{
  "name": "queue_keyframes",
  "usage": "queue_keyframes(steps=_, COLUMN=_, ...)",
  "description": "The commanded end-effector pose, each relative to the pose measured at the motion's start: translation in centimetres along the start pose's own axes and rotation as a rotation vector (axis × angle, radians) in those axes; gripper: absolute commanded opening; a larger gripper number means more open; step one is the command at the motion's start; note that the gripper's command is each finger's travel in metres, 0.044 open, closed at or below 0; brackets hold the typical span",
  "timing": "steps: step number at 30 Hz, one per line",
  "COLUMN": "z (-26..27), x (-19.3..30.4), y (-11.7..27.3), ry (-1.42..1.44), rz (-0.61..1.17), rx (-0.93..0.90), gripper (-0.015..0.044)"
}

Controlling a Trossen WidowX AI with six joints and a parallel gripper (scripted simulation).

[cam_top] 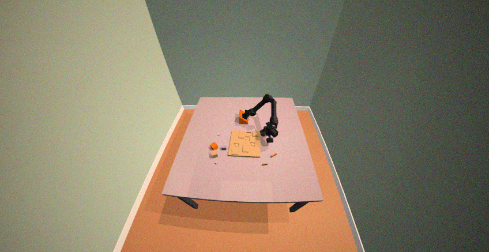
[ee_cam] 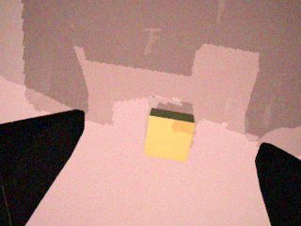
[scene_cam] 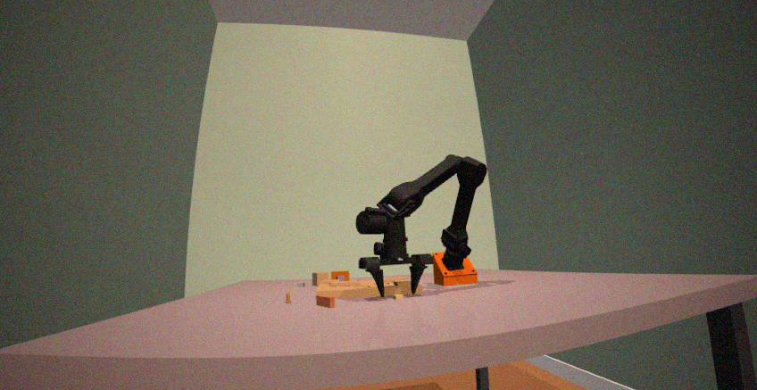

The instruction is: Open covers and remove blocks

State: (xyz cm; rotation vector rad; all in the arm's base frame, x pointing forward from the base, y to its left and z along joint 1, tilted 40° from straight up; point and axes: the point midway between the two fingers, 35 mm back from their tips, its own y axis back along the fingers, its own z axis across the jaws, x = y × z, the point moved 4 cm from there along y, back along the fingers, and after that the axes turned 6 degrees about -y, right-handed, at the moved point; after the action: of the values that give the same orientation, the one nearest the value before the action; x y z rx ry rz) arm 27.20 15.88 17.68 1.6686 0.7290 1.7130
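A small yellow block lies on the table just off the board's right side. My gripper is open, its fingertips low on either side of the block with a gap on both sides. The wooden puzzle board lies flat, with several covers and small knobs; their exact positions are too small to tell. An orange-red block and a small tan block lie on the table, clear of the board. In the top view the arm hides the yellow block.
Left of the board are an orange cube, a tan cube, a purple block and two small pale pieces. The arm's orange base stands behind the board.
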Motion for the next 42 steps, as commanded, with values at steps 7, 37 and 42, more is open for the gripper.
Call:
queue_keyframes(steps=7, z=0.3, x=0.0, y=3.0, ry=0.004, rz=-0.001, rx=-0.007, gripper=0.044)
queue_keyframes(steps=37, z=1.8, x=-6.4, y=7.1, ry=0.029, rz=-0.038, rx=-0.009, gripper=0.0099)
queue_keyframes(steps=42, z=2.1, x=-9.3, y=7.1, ry=0.041, rz=-0.046, rx=-0.007, gripper=0.0)
